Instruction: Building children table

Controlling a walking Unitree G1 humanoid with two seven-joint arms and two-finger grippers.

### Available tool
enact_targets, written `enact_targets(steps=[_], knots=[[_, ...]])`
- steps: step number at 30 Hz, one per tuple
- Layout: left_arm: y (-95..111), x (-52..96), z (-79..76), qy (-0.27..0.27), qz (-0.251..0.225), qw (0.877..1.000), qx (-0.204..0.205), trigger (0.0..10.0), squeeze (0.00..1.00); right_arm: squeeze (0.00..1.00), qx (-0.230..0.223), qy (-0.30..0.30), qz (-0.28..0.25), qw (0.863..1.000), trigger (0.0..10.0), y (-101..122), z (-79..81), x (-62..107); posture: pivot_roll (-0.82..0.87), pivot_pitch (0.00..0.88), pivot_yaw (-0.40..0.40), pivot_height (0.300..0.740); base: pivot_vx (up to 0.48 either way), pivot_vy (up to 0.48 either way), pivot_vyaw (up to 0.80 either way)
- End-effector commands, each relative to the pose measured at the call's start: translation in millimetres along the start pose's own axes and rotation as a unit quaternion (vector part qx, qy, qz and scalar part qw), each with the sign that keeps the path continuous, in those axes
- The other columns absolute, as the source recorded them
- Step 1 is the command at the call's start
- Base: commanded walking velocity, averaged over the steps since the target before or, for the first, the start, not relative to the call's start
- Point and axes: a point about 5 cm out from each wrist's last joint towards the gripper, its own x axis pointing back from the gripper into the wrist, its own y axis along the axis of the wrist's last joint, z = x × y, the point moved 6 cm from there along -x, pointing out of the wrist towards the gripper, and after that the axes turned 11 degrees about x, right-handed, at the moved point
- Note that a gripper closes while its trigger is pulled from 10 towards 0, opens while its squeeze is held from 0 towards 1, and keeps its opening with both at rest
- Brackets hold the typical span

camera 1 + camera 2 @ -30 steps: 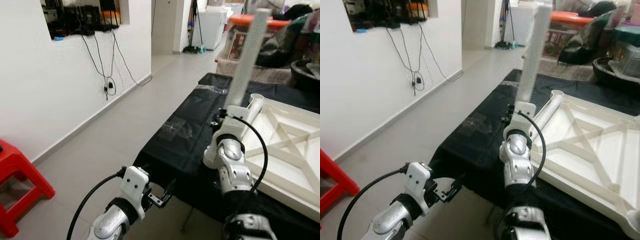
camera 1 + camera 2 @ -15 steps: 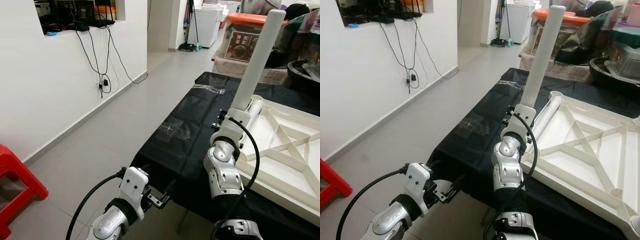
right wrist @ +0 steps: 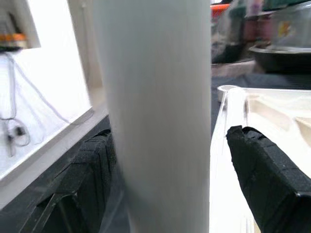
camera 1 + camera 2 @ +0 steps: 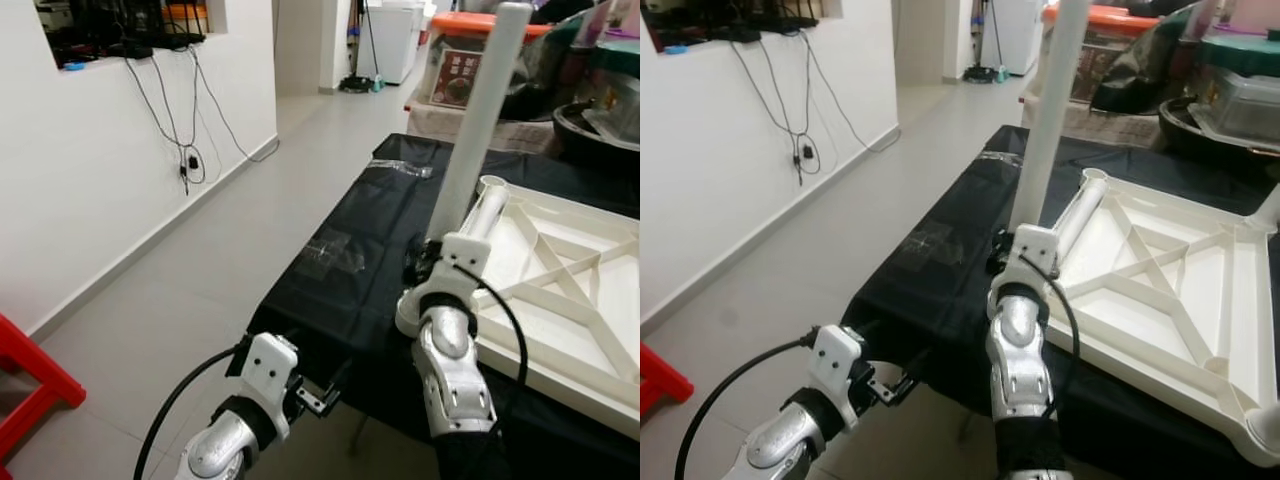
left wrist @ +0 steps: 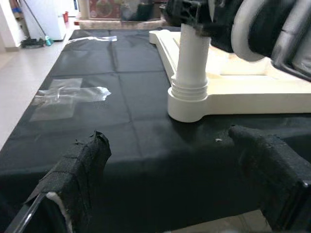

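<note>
White table leg [image 4: 478, 120] and white ribbed tabletop [image 4: 560, 290] on a black cloth [image 4: 340, 270]. Silver arms, black fingers [image 5: 80, 170]. At nine o'clock, a red stool [image 4: 25, 385]; pale grey floor [image 4: 200, 270], white wall [image 4: 90, 180], orange lid [image 4: 462, 22].

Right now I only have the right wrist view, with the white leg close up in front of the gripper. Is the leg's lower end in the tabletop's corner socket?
Observer: Yes. The left wrist view shows the leg standing in the corner socket of the tabletop, with thread rings showing above the socket's rim.
Operator: Where is the left gripper?
Observer: The left gripper hangs open, low off the edge of the black-covered table, facing that socket and holding nothing.
</note>
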Motion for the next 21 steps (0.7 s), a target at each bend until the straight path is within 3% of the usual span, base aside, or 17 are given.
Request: enact_targets(steps=[1,5,13,21], knots=[[-3,0.7,0.7,0.0,0.005,1.0,0.002,10.0,0.0,0.0,-0.008,0.017,0.002,1.0,10.0,-2,-0.3,5.9,0.1,0.033,-0.031,0.74,0.0,0.0,0.0],[-4,0.6,0.8,0.0,0.005,1.0,0.002,10.0,0.0,0.0,-0.002,0.023,0.005,1.0,10.0,-5,-4.6,10.5,0.1,0.033,-0.034,0.74,0.0,0.0,0.0],[-5,0.1,2.1,0.0,0.006,1.0,0.002,10.0,0.0,0.0,0.028,0.03,0.042,0.998,10.0,-30,-29.0,38.9,0.09,0.033,-0.031,0.74,0.0,0.0,0.0],[-6,-0.7,2.9,0.0,0.007,1.0,0.003,10.0,0.0,0.0,0.019,0.045,0.065,0.997,10.0,-41,-23.6,56.5,0.09,0.032,-0.031,0.74,0.0,0.0,-0.77]])
